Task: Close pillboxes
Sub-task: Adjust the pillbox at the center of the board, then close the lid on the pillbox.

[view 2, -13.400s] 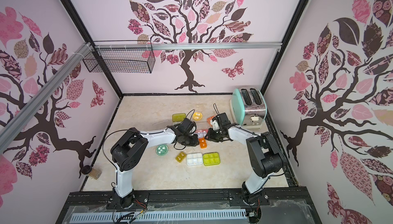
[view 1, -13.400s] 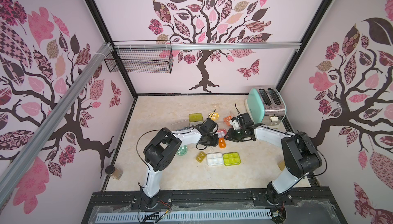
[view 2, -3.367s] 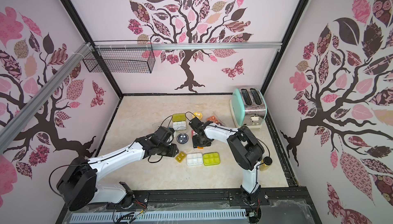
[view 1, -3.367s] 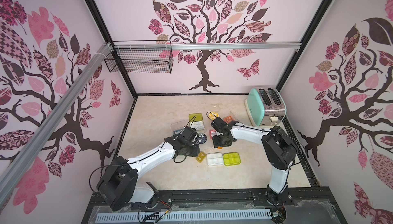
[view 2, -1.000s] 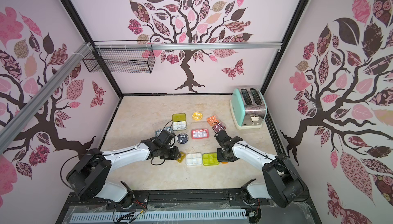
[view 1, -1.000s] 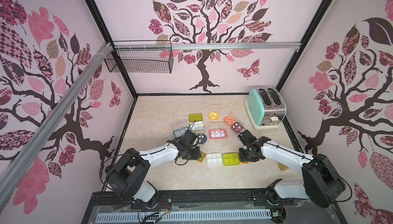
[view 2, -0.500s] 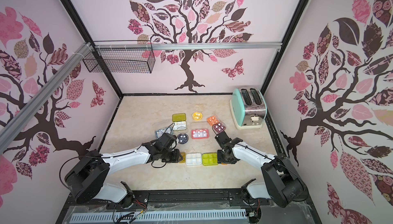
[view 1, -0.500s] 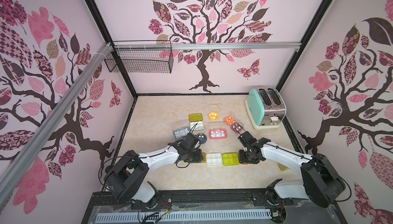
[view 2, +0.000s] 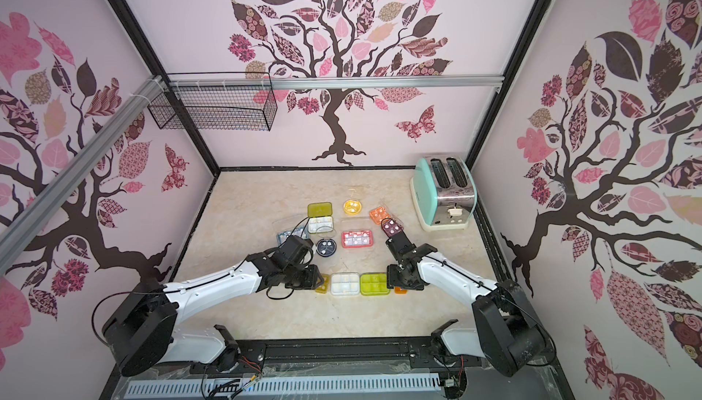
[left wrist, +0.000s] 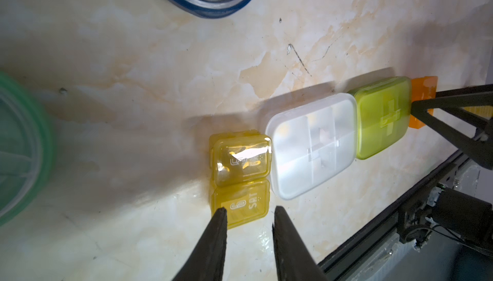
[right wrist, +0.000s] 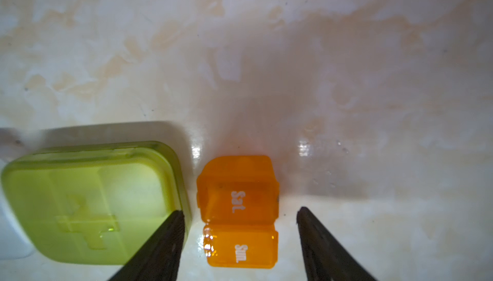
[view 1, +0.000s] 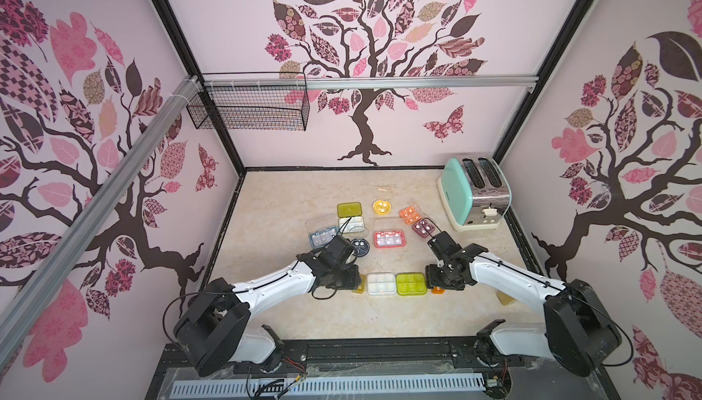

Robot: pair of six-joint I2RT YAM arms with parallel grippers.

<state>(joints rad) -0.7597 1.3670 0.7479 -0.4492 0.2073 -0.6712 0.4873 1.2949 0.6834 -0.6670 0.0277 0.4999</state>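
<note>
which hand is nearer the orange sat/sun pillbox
Right. The right hand is open, a finger either side of the orange pillbox; the left hand is at the yellow pillbox, the row's other end.

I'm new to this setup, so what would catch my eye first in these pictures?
The tree decals cover the walls; a mint toaster stands in the back right corner of the table. Near the front edge, yellow box, white box, lime box and orange box form a row between the left arm and right arm.
</note>
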